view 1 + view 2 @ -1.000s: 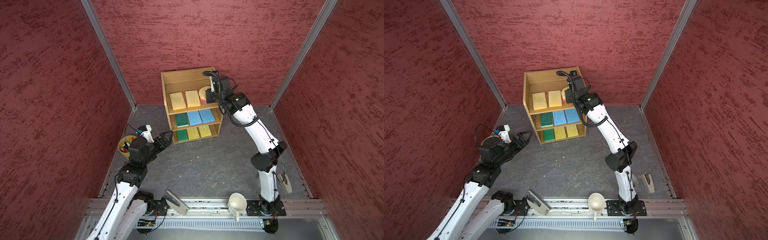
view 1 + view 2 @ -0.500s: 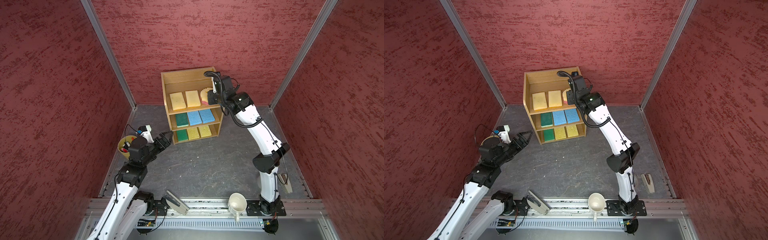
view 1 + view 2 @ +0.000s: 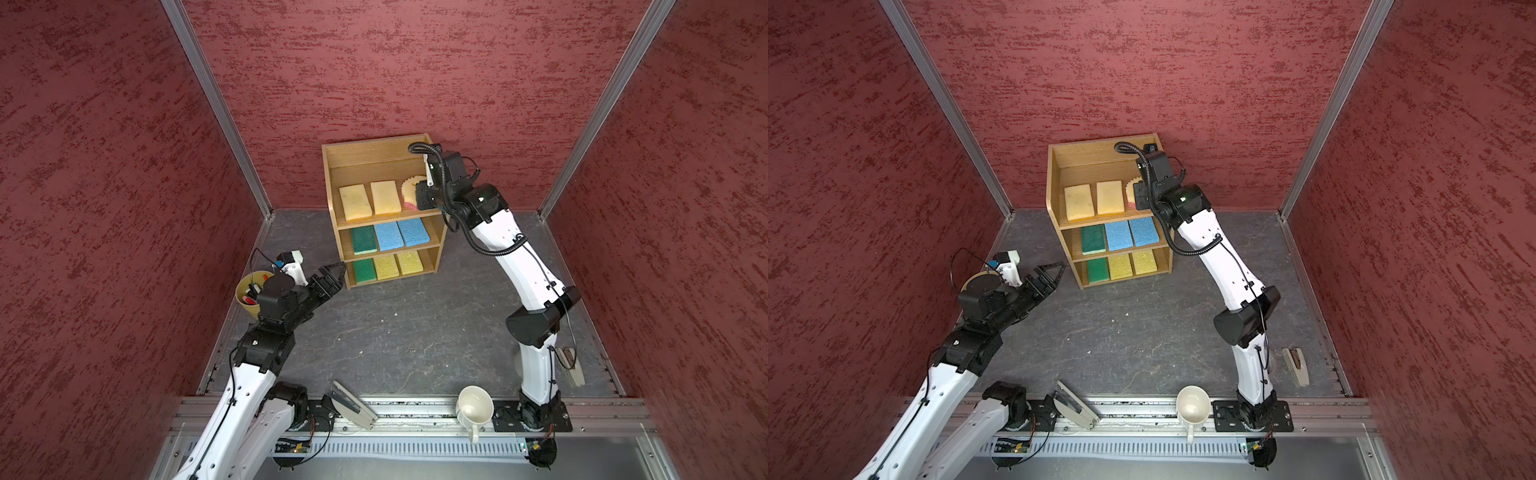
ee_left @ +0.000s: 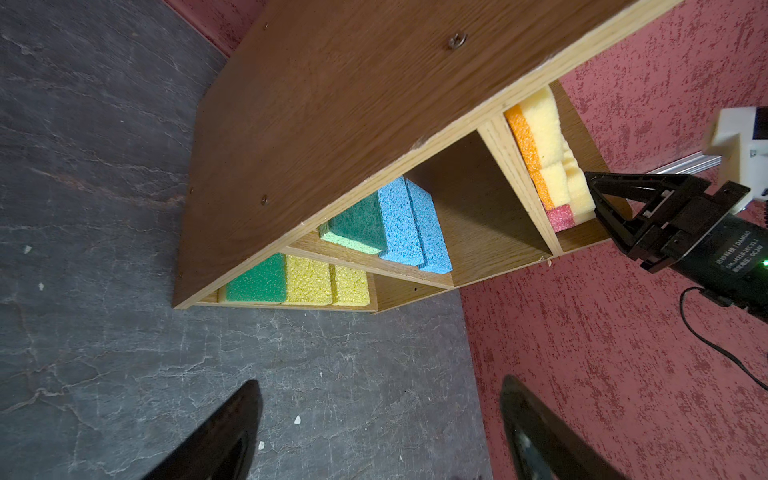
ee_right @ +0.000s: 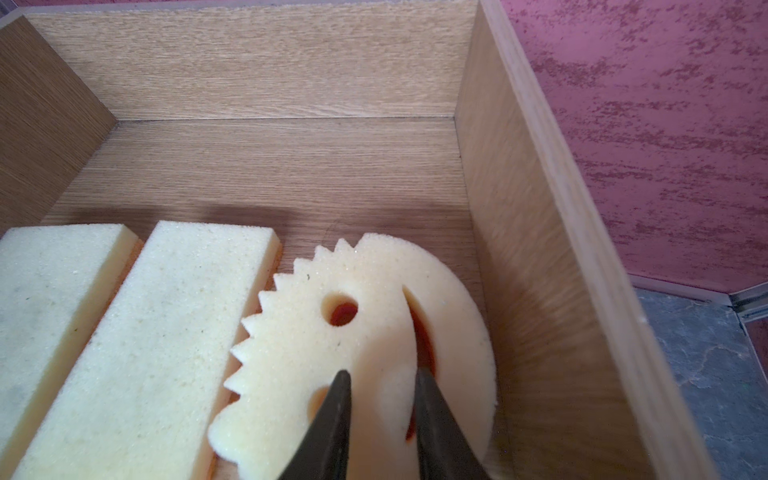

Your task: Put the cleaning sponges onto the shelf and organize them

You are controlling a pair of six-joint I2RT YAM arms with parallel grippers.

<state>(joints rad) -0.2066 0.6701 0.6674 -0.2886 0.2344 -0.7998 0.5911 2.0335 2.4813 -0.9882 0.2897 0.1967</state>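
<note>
The oak shelf (image 3: 376, 156) (image 3: 1100, 156) stands at the back. Two tan sponges (image 3: 354, 202) (image 5: 158, 332) and the round toothed smiley sponge (image 3: 409, 189) (image 5: 316, 332) lie on its top tier. A green sponge (image 3: 363, 240) and two blue ones (image 3: 401, 234) fill the middle tier. A green sponge (image 3: 364, 270) and two yellow ones (image 3: 398, 265) sit on the bottom tier. My right gripper (image 3: 417, 195) (image 5: 380, 374) reaches into the top tier, its jaws pinching the smiley sponge between an eye hole and the mouth slit. My left gripper (image 3: 338, 268) (image 4: 379, 384) hovers open, left of the shelf's foot.
A yellow pen cup (image 3: 248, 291) stands by the left wall behind my left arm. A white mug (image 3: 475, 409) and a grey wedge (image 3: 353, 401) lie on the front rail. A small brush (image 3: 571, 365) lies on the floor at right.
My right wrist has drifted a little toward the front and right at the top tier, still on the round sponge. My left arm has stayed put.
</note>
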